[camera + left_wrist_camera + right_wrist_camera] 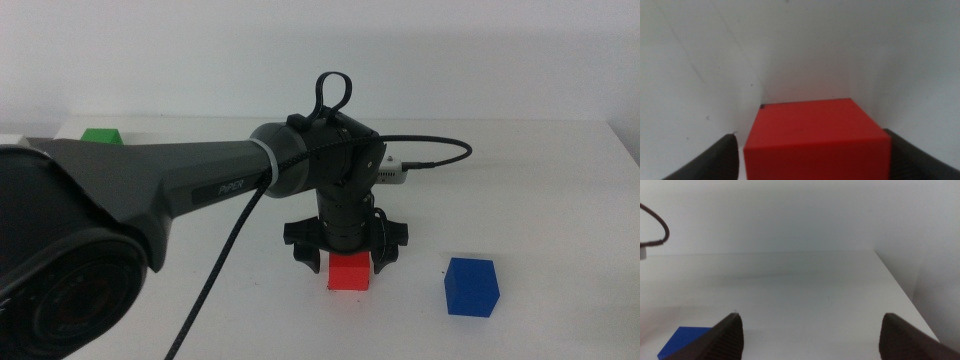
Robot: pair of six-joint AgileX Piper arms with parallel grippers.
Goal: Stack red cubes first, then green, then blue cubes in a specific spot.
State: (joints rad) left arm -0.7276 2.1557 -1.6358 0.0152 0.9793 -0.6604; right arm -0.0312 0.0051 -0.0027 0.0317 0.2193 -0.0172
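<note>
Middle view shows your left gripper [348, 262] lowered over the red cube [349, 271], which sits on the white table [560, 180] near its front edge, about midway along. The first step, seating red, looks in hand. Left wrist view shows the jaws spread apart, flanking the cube with a gap on each side, gripping nothing. Next you must either close squarely or lift clear. The green cube [101, 136] waits at the far left corner; the blue cube [471, 287] lies near red toward the right. Your right gripper [812, 335] waits, jaws apart, empty.
</note>
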